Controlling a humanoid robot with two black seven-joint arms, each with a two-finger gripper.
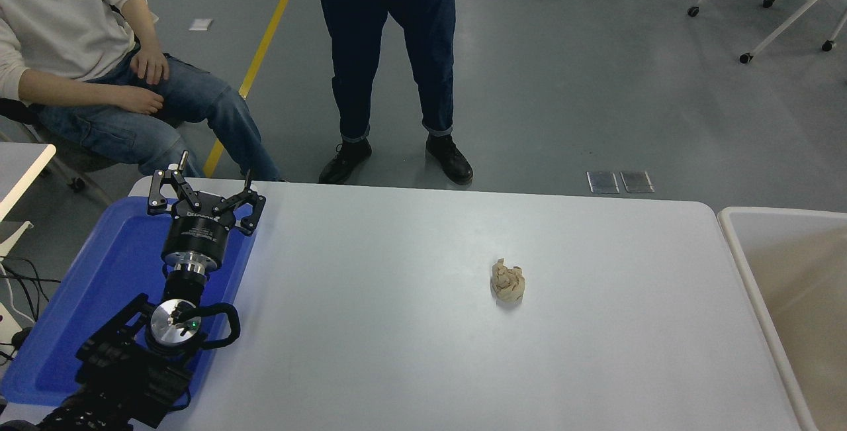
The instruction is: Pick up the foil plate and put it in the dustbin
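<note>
Left end effector (pixel 210 186): released, fingers spread wide, nothing between them. Hangs over the far part of the blue tray (pixel 112 265) at the lower left, arm running back to the bottom corner; looks parked there to stay clear of the working area. Right arm and its end effector: not in view, so no telling its state.

Further out on the worktop (pixel 397 325): only a small crumpled paper wad (pixel 507 281), near the middle, well apart from tray and bin. Not the task's thing.

At the right edge: the dustbin (pixel 738 245), standing just beside the worktop with its rim about level with it, probably so a load can be carried straight across and dropped in. Visible part of its beige inside shows nothing.

Foil plate: nowhere to be seen, not on the worktop or tray, nor in the visible part of the bin. Whether binned or held out of view, impossible to judge.

Beyond the far edge: one seated person (pixel 79 53), one standing person (pixel 390 53), both away from the worktop.
</note>
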